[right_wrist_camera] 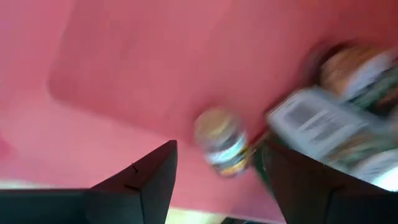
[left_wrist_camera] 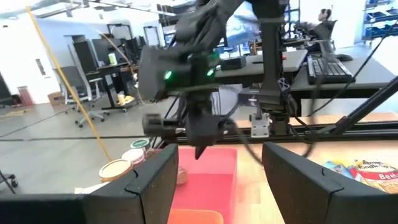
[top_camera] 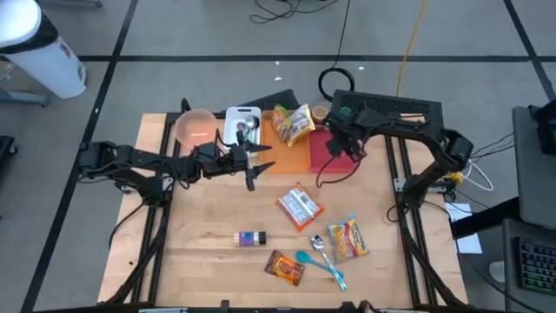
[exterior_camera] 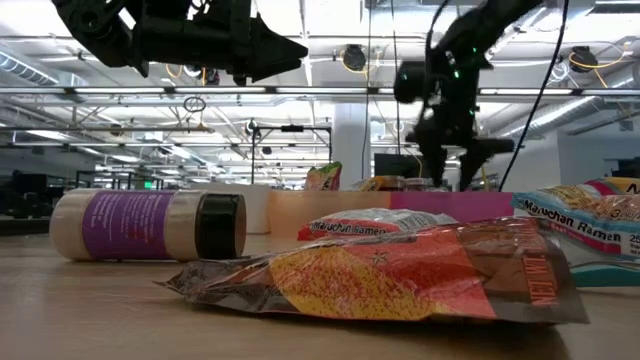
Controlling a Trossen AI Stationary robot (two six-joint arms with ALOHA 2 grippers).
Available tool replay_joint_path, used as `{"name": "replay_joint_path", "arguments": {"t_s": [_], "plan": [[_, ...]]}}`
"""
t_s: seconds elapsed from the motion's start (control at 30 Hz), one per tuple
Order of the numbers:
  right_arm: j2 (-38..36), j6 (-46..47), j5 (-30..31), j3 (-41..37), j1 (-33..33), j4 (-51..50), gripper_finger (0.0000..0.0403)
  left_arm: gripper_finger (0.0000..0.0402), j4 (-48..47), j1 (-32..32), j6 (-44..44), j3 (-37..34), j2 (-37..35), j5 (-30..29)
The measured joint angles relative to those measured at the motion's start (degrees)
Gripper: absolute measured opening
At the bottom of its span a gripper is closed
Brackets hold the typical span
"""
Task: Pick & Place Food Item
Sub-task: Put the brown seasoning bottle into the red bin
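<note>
My left gripper point(top_camera: 258, 165) is open and empty, raised above the table's middle and pointing toward the right. It also shows in the left wrist view point(left_wrist_camera: 217, 186). My right gripper point(top_camera: 337, 146) is open and empty, pointing down over a red tray point(top_camera: 330, 165). It also shows in the right wrist view point(right_wrist_camera: 217, 186). A small jar point(right_wrist_camera: 221, 143) stands beside the red tray. A snack bag point(top_camera: 294, 123) lies on an orange board point(top_camera: 291, 158). A ramen packet point(top_camera: 300, 208), a yellow-red packet point(top_camera: 347, 237), a brown bag point(top_camera: 285, 268) and a small purple bottle point(top_camera: 250, 238) lie flat on the table.
A pink bowl point(top_camera: 195, 127) and a white board point(top_camera: 234, 116) carrying a metal spoon stand at the far left. A teal spoon point(top_camera: 323, 266) and a metal spoon point(top_camera: 319, 245) lie near the front. The arms' frames run along both table sides.
</note>
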Motion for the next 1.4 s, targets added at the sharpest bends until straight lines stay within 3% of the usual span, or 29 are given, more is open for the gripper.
{"name": "replay_joint_path", "arguments": {"t_s": [0.3,0.77,1.17,1.4], "plan": [[0.04,-11.42,-0.12,-5.75,-3.91,7.87,0.0215,0.0239,-0.17,4.05,-1.44,-0.02,0.0,10.52],[0.07,-24.16,0.15,-13.6,-5.63,21.22,0.0215,0.0239,-3.57,6.0,-2.99,0.0,-0.01,11.1],[3.8,-29.01,3.31,-13.51,-6.89,23.27,0.0213,0.0239,-3.52,6.0,-3.08,0.0,-0.02,12.07],[3.9,-29.27,3.32,-13.03,-6.87,23.5,0.0169,0.0239,-3.49,6.0,-3.01,0.0,-0.02,12.11]]}}
